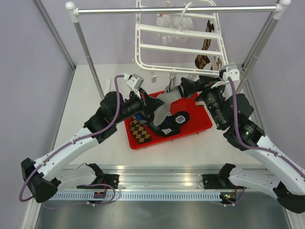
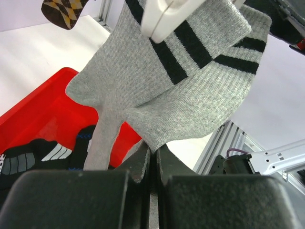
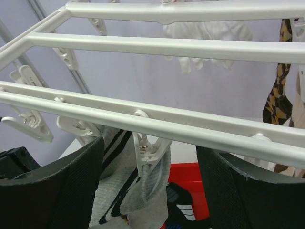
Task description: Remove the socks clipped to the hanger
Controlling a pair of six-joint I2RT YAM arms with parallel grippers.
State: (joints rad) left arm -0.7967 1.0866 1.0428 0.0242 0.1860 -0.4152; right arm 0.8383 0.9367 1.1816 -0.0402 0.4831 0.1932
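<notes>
Left wrist view: grey sock (image 2: pixel 190 95) hangs from a clip (image 2: pixel 162 14) on the hanger's (image 1: pixel 176 47) 6 o'clock edge. The left gripper (image 2: pixel 152 155) is pinched tight on its lower fold, likely to tension it. Right gripper (image 3: pixel 148 150) is spread wide, straddling that clip — probably to squeeze it open. Argyle sock (image 1: pixel 202 61) hangs at 3 o'clock; red tray (image 1: pixel 202 123) sits below.

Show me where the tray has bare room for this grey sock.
The tray is bare on its right, between the black sock and the right arm. The table in front of the tray, between both arms, is free. The tray's left half is crowded by the checked sock and black sock.
</notes>
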